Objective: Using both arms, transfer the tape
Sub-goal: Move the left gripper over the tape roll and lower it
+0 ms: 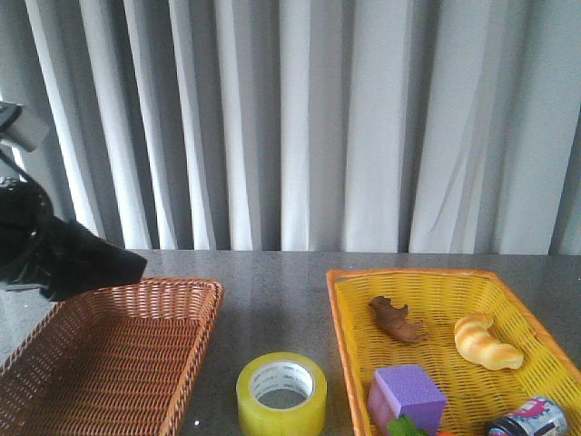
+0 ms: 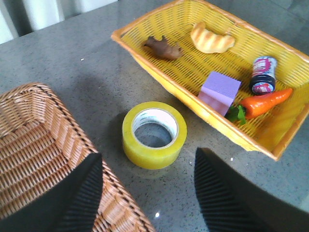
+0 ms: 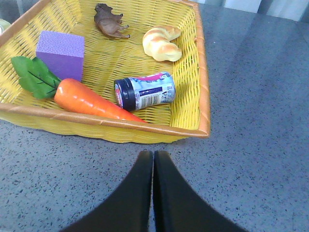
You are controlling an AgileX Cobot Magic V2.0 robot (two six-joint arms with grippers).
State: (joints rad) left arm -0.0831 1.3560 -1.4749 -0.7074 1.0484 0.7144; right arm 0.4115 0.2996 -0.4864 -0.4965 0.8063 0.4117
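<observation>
The yellow tape roll (image 1: 281, 392) with a white printed core lies flat on the grey table between the two baskets; it also shows in the left wrist view (image 2: 154, 134). My left gripper (image 2: 147, 166) is open and empty, hovering above the table short of the roll, its left finger over the brown basket's rim. In the front view only the left arm's dark body (image 1: 54, 254) shows at the far left. My right gripper (image 3: 153, 155) is shut and empty above bare table, just outside the yellow basket's near rim.
A brown wicker basket (image 1: 109, 354) stands left of the tape. A yellow basket (image 1: 345, 309) on the right holds a purple cube (image 1: 407, 395), a croissant (image 1: 486, 341), a brown toy animal (image 1: 396, 320), a small can (image 3: 145, 91) and a carrot (image 3: 89, 99).
</observation>
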